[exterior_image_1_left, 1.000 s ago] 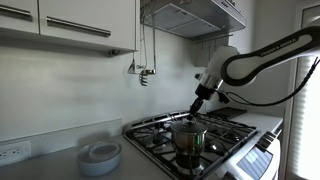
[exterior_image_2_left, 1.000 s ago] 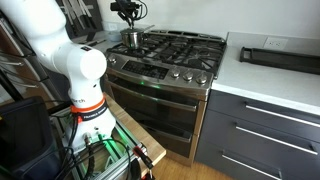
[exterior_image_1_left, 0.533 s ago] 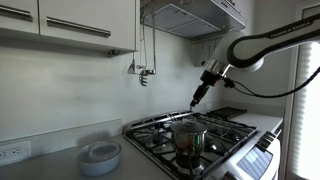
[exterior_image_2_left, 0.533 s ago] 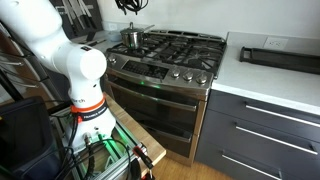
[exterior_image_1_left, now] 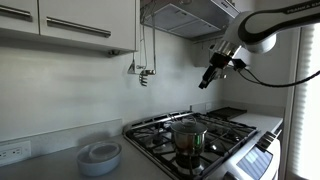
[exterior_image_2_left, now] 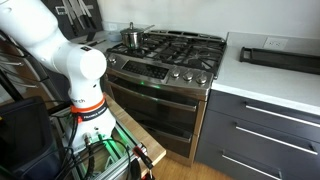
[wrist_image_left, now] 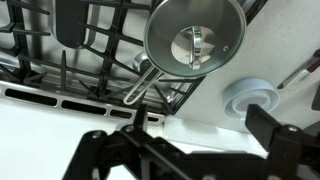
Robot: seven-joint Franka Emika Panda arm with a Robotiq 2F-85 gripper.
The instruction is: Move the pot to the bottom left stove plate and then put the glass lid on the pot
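Upward and away from the cooktop (exterior_image_1_left: 215, 132) goes the arm (exterior_image_1_left: 285, 20): a second ago its end effector (exterior_image_1_left: 204, 82) hung just over the pot, and now it is high above the cooktop, below the lower edge of the range hood (exterior_image_1_left: 185, 15). In an exterior view it has left the top of the picture, and only the arm's white base links (exterior_image_2_left: 55, 55) show, in front of the cooktop. The pot and lid have not shifted.

Beside the cooktop, the grey bench (exterior_image_1_left: 45, 165) carries a stack of white dishes (exterior_image_1_left: 100, 155).

On the cooktop, the pot (exterior_image_1_left: 188, 138) stands upright on the bottom left stove plate (exterior_image_1_left: 168, 146), at the corner nearest the dishes, with its long handle (wrist_image_left: 143, 82) reaching toward the cooktop's edge. The glass lid (wrist_image_left: 195, 38) sits flat on the pot's rim, its knob in the middle.

Seen from the wrist, the dark fingers (wrist_image_left: 283, 140) of the end effector are spread wide apart with nothing between them, well clear of the pot.
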